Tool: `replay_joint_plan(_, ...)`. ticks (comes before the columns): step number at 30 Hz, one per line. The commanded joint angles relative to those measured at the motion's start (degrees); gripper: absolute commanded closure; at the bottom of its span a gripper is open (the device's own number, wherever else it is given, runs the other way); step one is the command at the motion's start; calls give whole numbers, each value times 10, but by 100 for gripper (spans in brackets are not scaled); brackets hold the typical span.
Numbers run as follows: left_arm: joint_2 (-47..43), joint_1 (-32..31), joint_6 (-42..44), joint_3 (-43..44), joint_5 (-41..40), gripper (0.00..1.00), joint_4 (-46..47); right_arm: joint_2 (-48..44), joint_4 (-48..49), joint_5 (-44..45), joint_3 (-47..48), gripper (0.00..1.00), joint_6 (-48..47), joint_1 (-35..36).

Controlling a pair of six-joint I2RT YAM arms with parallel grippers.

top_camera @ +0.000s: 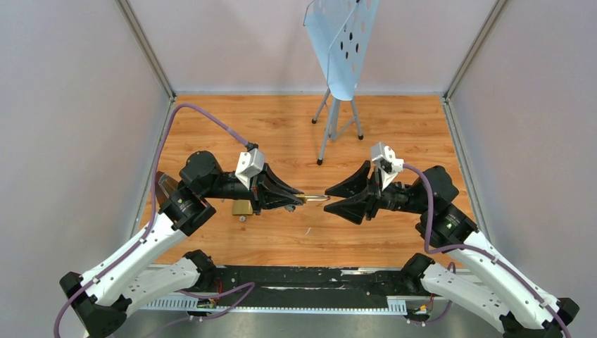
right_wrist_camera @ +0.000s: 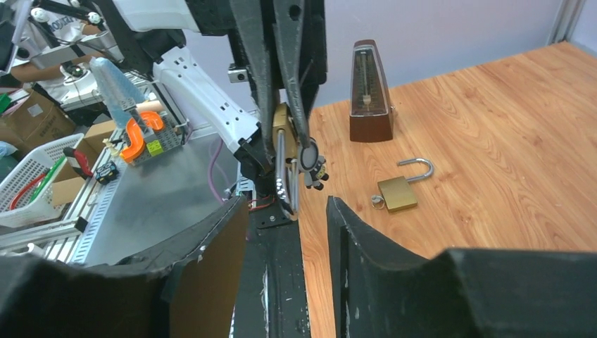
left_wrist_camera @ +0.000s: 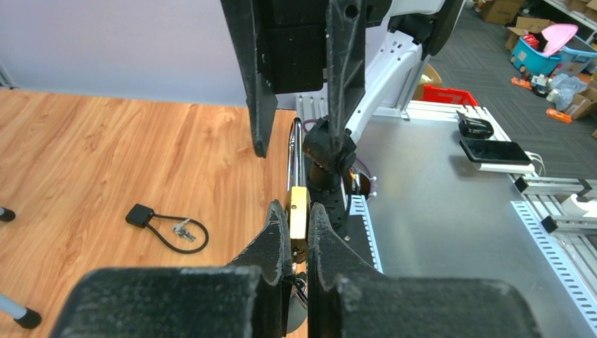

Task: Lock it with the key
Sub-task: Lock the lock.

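Observation:
My left gripper is shut on a brass padlock, held edge-on above the table. Its silver shackle points at my right gripper. That gripper is open and empty, and the shackle tip sits at its mouth. The right wrist view shows the held padlock between the left fingers. A small round grey piece hangs beside it. I cannot tell whether this is the tiny silver key, which I cannot make out anywhere.
A second brass padlock lies on the wood with its shackle open and a small ring at its base. A black cable lock with small keys, a wooden metronome and a light-blue perforated stand on tripod legs are also there.

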Motion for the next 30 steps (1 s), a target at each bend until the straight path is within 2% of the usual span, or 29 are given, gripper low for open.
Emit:
replay_joint_plan(1,-9,3,9,6,8,100,20,-10,41,-35,17,56,-6,1)
replay_joint_plan(5,-11,3,5,4,7,100,21,-2,41,-38,21,70,-4,1)
replay_joint_plan(10,-8,3,-13,-4,6,100,52,19,42,-47,30,97,13,2)
replay_joint_plan(11,-5,3,-24,-4,11,100,58,22,43,-47,31,100,14,2)
replay_joint_plan(19,12,3,-69,-24,44,100,109,24,77,-9,19,100,-6,18)
replay_joint_plan(30,17,3,-81,-20,57,100,110,5,134,54,-38,100,-89,67)
